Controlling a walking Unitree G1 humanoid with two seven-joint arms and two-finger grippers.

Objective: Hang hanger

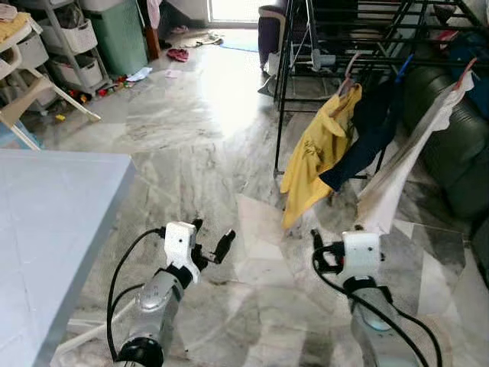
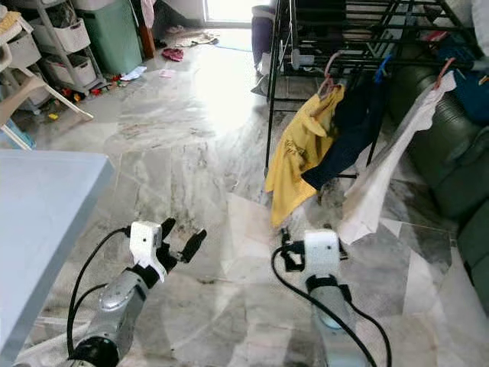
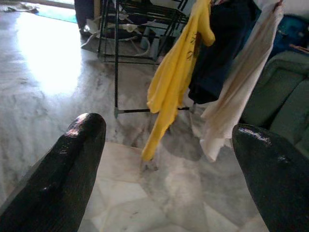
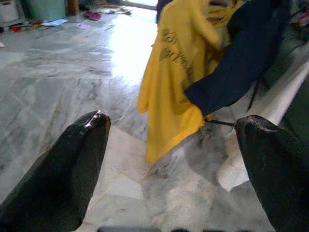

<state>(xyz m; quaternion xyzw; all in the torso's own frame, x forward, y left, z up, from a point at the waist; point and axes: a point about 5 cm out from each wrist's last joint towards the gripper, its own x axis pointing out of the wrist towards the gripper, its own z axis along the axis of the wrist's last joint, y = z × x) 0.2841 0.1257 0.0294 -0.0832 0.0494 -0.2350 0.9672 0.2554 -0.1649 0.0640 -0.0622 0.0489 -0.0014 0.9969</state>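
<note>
Your drying rack (image 1: 367,46): black frame; yellow shirt (image 1: 315,149), navy garment (image 1: 367,138), white cloth (image 1: 397,172) on hangers. Your left gripper (image 1: 211,237) and right gripper (image 1: 336,245) before it: wide open, empty.

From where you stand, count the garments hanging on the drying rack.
3: a yellow shirt nearest the robot's left, a dark navy garment beside it, and a white garment farthest right. More may hang hidden behind them.

Silver arms, white wrists, blk cables, prob. glossy fingers (image 3: 67,174)
</note>
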